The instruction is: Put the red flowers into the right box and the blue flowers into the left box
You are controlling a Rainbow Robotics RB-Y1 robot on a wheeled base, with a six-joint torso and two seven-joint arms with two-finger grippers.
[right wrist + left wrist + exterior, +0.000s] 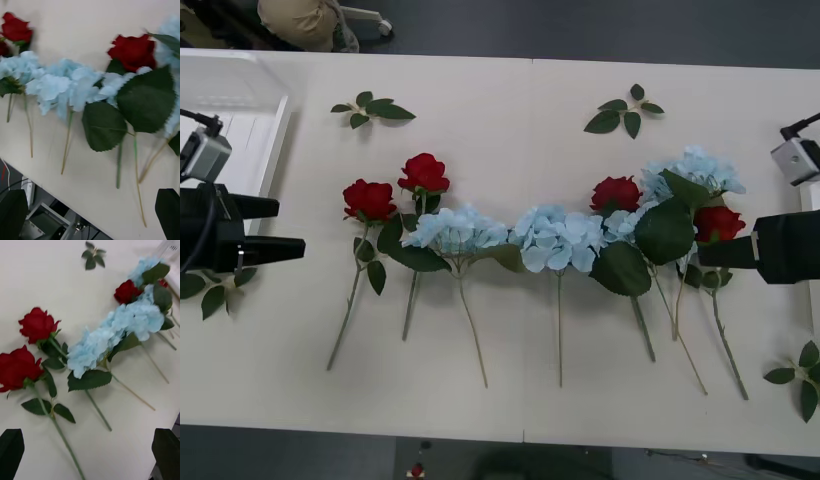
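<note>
The left gripper [292, 228] hangs at the table's [510, 95] left side with its two black fingers spread apart and nothing between them, pointing toward the row of flowers. Just ahead of its tips lies the nearest red rose [369, 199], and a second rose [423, 173] lies just beyond that, a little farther from the robot. In the left wrist view these two roses [17, 367] [37, 324] lie close before the open fingers [11, 450], their green stems running back toward the camera. Behind the left gripper, at the table's far left corner, sits the white left box [260, 120]; one leaf sprig [215, 290] lies beside the gripper, nearer the robot.

Farther along from the left gripper lie the blue hydrangeas [455, 230] [558, 238], heads touching in a row, with a third rose [615, 192] past them and another hydrangea [695, 170] near the right arm.

The right gripper [712, 252] reaches in from the table's right side, released and holding nothing; the right wrist view shows its fingers [168, 210] wide apart. A fourth rose [718, 222] lies right at its tips, and a big green leaf [665, 232] lies just beyond them. Ahead of it in the right wrist view are the third rose [133, 50] and the hydrangeas [67, 88].
</note>
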